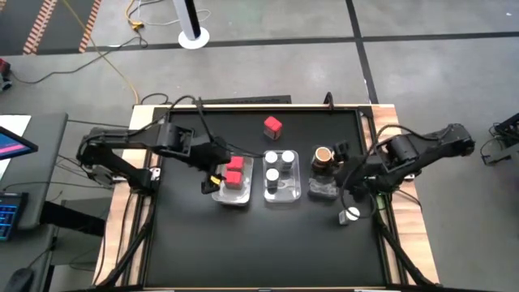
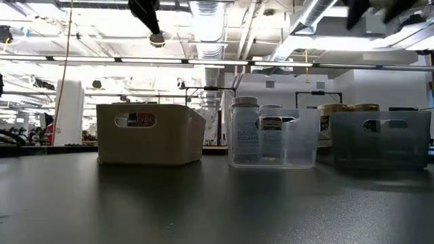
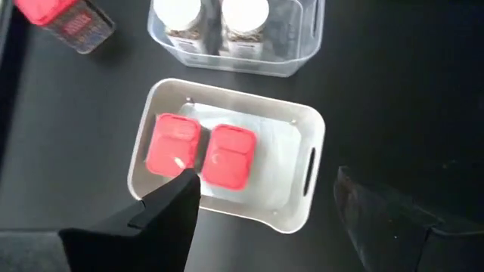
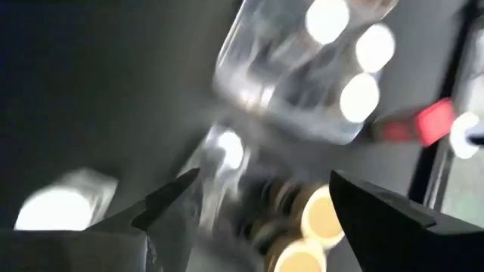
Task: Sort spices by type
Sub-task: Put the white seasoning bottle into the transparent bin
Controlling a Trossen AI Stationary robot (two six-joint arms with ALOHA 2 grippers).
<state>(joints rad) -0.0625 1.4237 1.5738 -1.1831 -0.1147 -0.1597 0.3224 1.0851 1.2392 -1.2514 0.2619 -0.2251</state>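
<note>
Three trays stand in a row mid-table. The left tray point(image 1: 243, 197) point(image 3: 306, 162) holds two red boxes point(image 1: 234, 170) point(image 3: 200, 151). The middle tray point(image 1: 295, 193) holds three white-lidded jars point(image 1: 279, 166). The right tray point(image 1: 323, 191) holds tan-lidded jars point(image 1: 323, 156) point(image 4: 321, 219). A third red box point(image 1: 272, 125) point(image 3: 64, 19) sits on the table behind the trays. One white-lidded jar point(image 1: 350, 215) point(image 4: 57, 208) sits on the table near the right tray. My left gripper point(image 1: 215, 180) point(image 3: 265, 189) hovers open above the left tray. My right gripper point(image 1: 350, 188) point(image 4: 265, 181) hangs open above the right tray.
The black tabletop point(image 1: 243, 251) is bare in front of the trays, with a raised wooden rim point(image 1: 122, 235) around it. In the low view the three trays point(image 2: 150, 134) stand side by side, and both arms stay high above them.
</note>
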